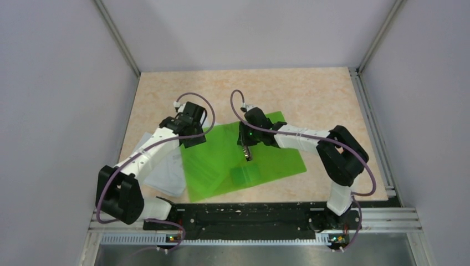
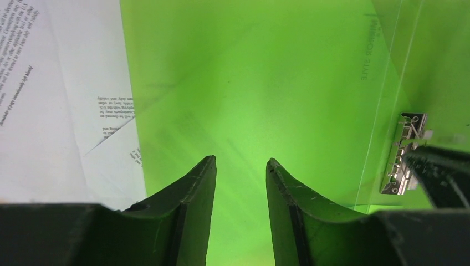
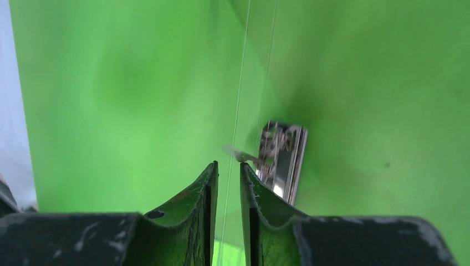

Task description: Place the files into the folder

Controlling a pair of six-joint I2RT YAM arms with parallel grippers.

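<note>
The green folder (image 1: 260, 158) lies on the table, its metal clip (image 2: 407, 152) beside the spine crease; the clip also shows in the right wrist view (image 3: 282, 158). The files (image 1: 166, 174) are white printed sheets lying at the folder's left edge, partly under it (image 2: 66, 111). My left gripper (image 1: 194, 136) hovers open and empty over the folder's left part (image 2: 241, 160). My right gripper (image 1: 248, 151) points down at the folder's middle. It is almost shut with only a narrow slit, holds nothing (image 3: 228, 164), and its tip is at the clip's lever.
Grey enclosure walls stand left, right and behind the tan table (image 1: 310, 94). A black rail (image 1: 244, 213) runs along the near edge between the arm bases. My right gripper's finger shows at the right edge of the left wrist view (image 2: 440, 172).
</note>
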